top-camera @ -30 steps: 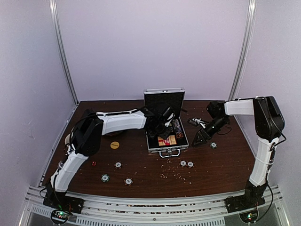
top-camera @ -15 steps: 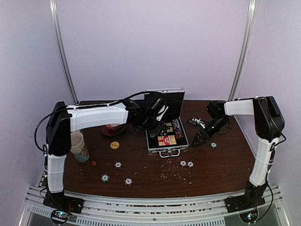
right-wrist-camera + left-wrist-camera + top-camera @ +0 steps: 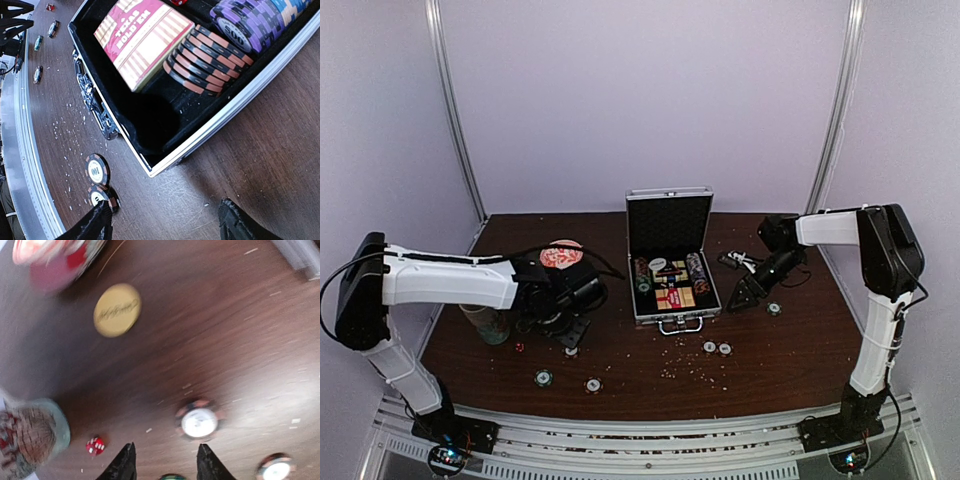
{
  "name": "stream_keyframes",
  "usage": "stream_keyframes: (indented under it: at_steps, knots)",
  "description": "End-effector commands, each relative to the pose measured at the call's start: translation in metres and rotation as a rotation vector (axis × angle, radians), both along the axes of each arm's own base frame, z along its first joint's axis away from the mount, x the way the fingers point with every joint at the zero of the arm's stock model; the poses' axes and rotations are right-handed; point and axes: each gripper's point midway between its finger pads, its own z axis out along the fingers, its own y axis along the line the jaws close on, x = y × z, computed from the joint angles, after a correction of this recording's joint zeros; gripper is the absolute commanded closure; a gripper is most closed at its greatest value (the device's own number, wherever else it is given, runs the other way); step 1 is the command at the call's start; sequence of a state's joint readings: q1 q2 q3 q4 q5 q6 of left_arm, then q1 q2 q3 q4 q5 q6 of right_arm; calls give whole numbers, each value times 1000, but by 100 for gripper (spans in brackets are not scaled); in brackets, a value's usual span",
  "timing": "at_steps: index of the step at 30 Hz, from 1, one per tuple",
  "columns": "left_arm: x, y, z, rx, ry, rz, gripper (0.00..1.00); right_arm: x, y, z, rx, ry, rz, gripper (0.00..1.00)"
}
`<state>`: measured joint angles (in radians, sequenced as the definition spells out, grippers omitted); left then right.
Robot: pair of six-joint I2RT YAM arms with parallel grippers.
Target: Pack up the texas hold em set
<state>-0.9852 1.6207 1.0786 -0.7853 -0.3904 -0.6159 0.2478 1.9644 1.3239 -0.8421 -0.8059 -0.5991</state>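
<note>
Paper cup, bowl near left end effector; crumbs before case.

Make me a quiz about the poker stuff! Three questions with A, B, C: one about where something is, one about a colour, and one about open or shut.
1. Where is the card box?
A. Inside the case
B. Lying on the floor
C. Standing on a shelf

2. What colour is the round disc with writing on it?
A. Blue
B. Yellow
C. Green

3. How is the case's lid?
A. Shut and latched
B. Open, standing up
C. Taken off, lying flat

Answers:
1 A: the right wrist view shows the box on the black lining, next to the rows of chips.
2 B: the left wrist view shows it plainly yellow.
3 B: the top view shows the lid upright behind the open bottom half.
</note>
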Motion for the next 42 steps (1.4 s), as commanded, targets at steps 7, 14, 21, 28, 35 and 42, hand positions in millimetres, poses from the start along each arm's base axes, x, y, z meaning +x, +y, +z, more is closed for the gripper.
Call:
stream_keyframes:
  at_steps: [7, 14, 21, 28, 35, 42]
  knots:
    - [4, 90, -23, 74, 12, 329, 50, 2, 6, 4, -6, -18, 22, 26]
    - [1, 113, -37, 98, 38, 373, 46, 2, 5, 2, -12, -16, 24, 26]
    - [-2, 114, -49, 64, 61, 377, 49, 1, 6, -1, -13, -8, 26, 26]
    - [0, 105, -56, 27, 83, 338, 56, 1, 6, -2, -19, -4, 25, 26]
    - [2, 96, -62, -3, 101, 316, 60, 1, 5, -3, -21, -1, 24, 26]
    - [2, 93, -58, -21, 100, 305, 67, 1, 5, -4, -24, 1, 24, 26]
